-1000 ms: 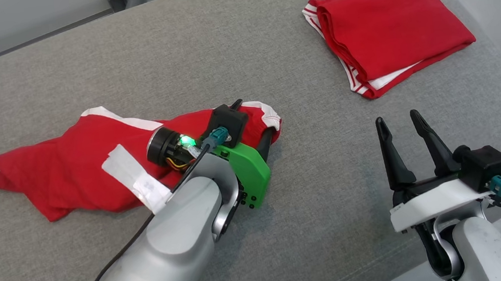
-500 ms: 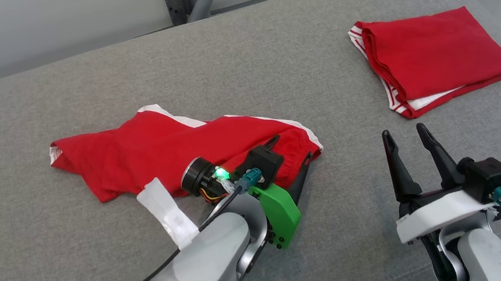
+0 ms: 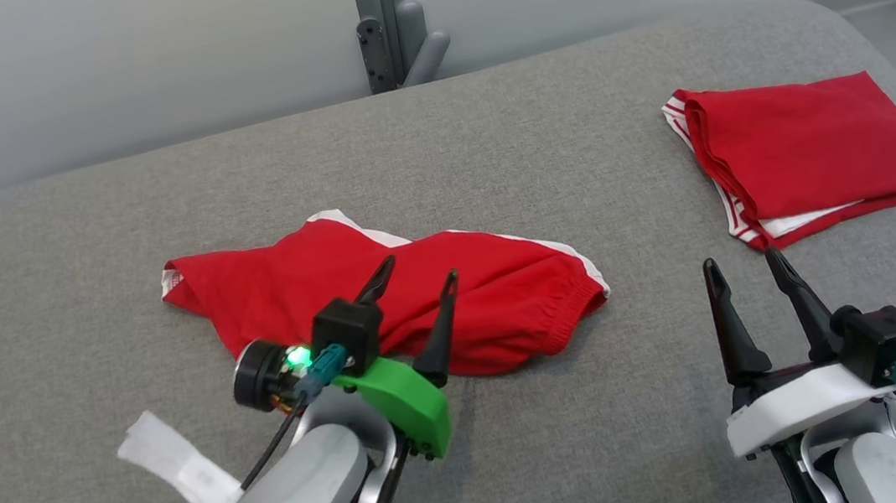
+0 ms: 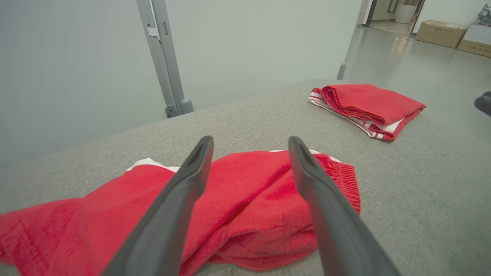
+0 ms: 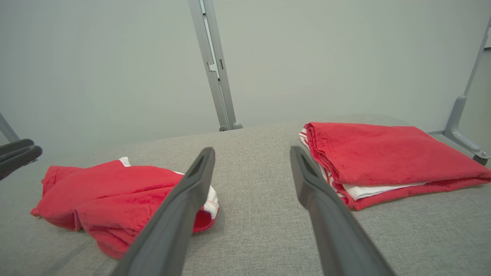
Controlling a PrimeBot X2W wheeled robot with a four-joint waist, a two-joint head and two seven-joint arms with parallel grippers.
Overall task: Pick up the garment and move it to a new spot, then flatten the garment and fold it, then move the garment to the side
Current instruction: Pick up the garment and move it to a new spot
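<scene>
a: why was the left gripper (image 3: 420,267) at the garment's (image 3: 505,304) near edge, jaws spread wide and empty?
b: it was drawing up and back, away from the garment. the right gripper (image 3: 738,259) waited wide and empty too, apart from the cloth.
a: and where did the garment lie?
b: crumpled mid-cushion (image 3: 486,137), long axis left to right, ribbed waistband end toward the folded red garment (image 3: 815,142).
</scene>
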